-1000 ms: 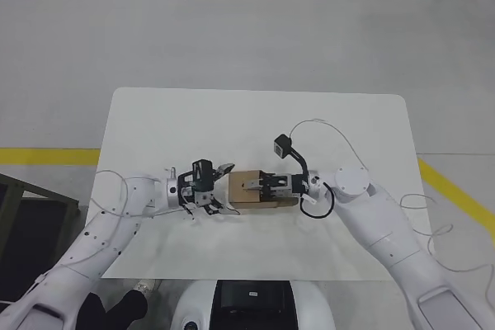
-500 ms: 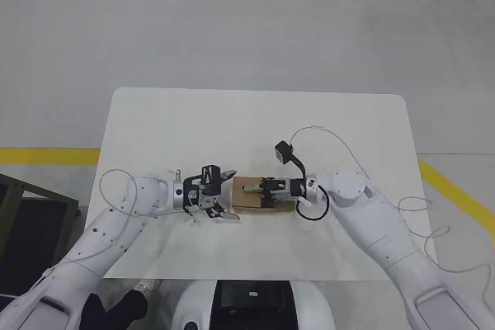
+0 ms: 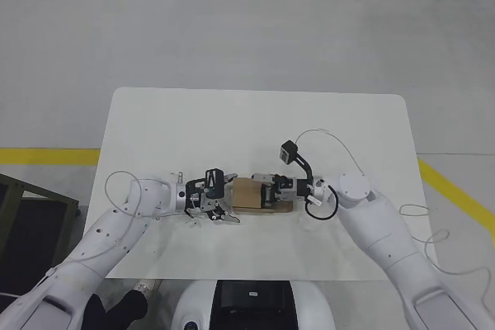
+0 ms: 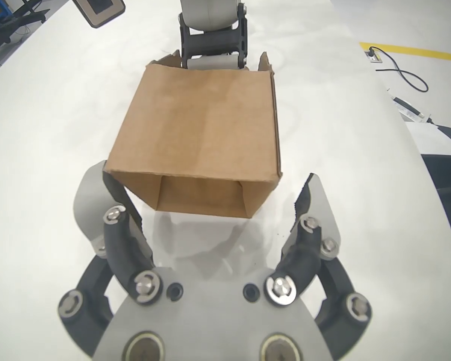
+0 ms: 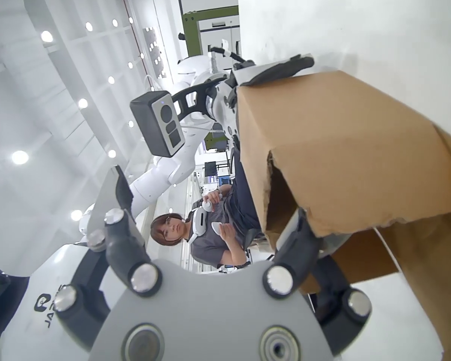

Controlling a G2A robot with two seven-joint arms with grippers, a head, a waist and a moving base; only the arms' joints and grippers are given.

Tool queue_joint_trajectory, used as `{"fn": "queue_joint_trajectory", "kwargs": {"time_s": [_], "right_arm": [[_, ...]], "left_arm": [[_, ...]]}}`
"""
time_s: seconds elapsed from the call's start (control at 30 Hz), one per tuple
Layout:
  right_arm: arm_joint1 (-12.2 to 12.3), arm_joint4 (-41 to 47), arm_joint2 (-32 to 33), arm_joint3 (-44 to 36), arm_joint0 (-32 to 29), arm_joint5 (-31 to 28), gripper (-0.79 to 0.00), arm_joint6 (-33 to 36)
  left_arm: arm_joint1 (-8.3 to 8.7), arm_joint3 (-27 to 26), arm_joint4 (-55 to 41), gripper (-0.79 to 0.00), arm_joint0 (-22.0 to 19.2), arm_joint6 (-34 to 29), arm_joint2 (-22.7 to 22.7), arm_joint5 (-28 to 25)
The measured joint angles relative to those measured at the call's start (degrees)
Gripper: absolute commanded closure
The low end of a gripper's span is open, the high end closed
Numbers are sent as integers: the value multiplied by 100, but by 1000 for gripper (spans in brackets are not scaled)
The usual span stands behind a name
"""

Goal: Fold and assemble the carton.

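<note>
Left gripper (image 4: 205, 176): fingers spread wide, clamped on nothing, held well above the table (image 4: 41, 122). One fingertip (image 4: 94, 189) sits at a near corner of the carton (image 4: 199, 129); cannot tell whether it touches. The other fingertip stands just clear of the opposite corner.

Carton: brown, opened into a square sleeve, lying on its side on the table. Its open mouth faces the left gripper, just beyond the fingertips.

Right gripper (image 5: 208, 195): at the carton's far end, fingers also apart. One finger is tucked into that end's opening; the other hangs free, well off the cardboard.

Top view: carton lies between the two grippers, near the table's middle.
</note>
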Motion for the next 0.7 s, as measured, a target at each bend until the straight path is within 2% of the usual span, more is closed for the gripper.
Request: {"fn": "queue_joint_trajectory", "kwargs": {"time_s": [0.4,0.7], "right_arm": [[-216,442,-174,257,147,-320,-785,87],[-371,619,-308,605,260,-269,-785,55]], "left_arm": [[-36,80,6,-785,-50,64,49,-51],[-50,111,-3,-785,-65,88,59,-90]]}}
